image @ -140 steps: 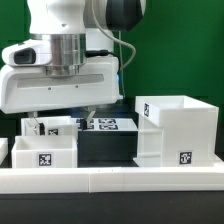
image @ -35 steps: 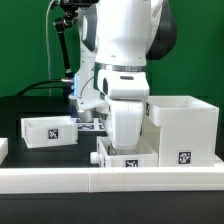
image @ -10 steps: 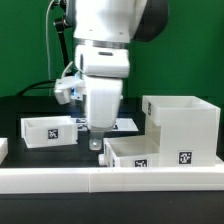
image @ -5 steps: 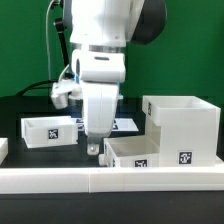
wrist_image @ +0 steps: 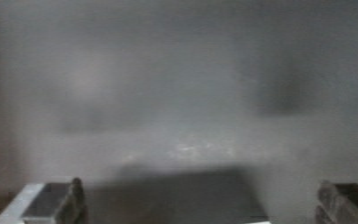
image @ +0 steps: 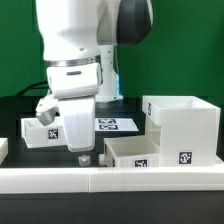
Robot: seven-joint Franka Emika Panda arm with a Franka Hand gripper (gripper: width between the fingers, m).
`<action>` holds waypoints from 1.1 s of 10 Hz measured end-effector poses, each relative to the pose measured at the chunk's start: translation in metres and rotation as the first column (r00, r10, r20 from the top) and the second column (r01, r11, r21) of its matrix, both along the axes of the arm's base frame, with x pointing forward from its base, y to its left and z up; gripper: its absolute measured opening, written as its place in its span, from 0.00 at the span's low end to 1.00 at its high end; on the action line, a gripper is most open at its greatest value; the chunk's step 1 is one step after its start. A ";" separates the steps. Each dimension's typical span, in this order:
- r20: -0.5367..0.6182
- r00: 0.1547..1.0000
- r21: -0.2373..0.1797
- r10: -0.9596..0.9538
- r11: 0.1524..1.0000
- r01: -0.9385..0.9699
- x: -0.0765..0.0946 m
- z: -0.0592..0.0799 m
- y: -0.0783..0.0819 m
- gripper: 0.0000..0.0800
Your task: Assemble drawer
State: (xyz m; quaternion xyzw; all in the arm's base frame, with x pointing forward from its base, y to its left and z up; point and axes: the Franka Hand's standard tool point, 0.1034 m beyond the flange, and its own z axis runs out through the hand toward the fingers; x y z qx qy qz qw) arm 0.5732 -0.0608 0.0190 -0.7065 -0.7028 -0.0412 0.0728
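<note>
Fronting the scene is a white rail [image: 50, 181]. Behind it the gripper [image: 83, 156] hangs low, fingers [wrist_image: 43, 203] wide and empty, just beside the near drawer [image: 130, 158]. Level with that drawer: cabinet [image: 186, 126] at the exterior view's right. Farther back: second drawer [image: 29, 135], marker board [image: 121, 124].

Robotics lab, green backdrop [image: 190, 50], black table [image: 14, 110], marker board [image: 120, 125]

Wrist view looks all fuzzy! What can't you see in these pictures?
- Wrist view: blurred grey; only the hand's fingers show, cut off by the picture's edge.
- Exterior view: the arm hides part of the small box and part of the marker board.
- Exterior view: the tall box hides its inside behind its own front wall.
</note>
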 end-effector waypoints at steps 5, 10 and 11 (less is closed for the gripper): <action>0.041 0.999 0.008 0.000 1.000 -0.001 0.011 0.003 0.032 0.81; 0.070 0.998 0.019 0.008 1.000 -0.009 0.017 0.006 0.048 0.81; 0.071 0.997 0.024 0.014 1.000 -0.016 0.017 0.007 0.055 0.81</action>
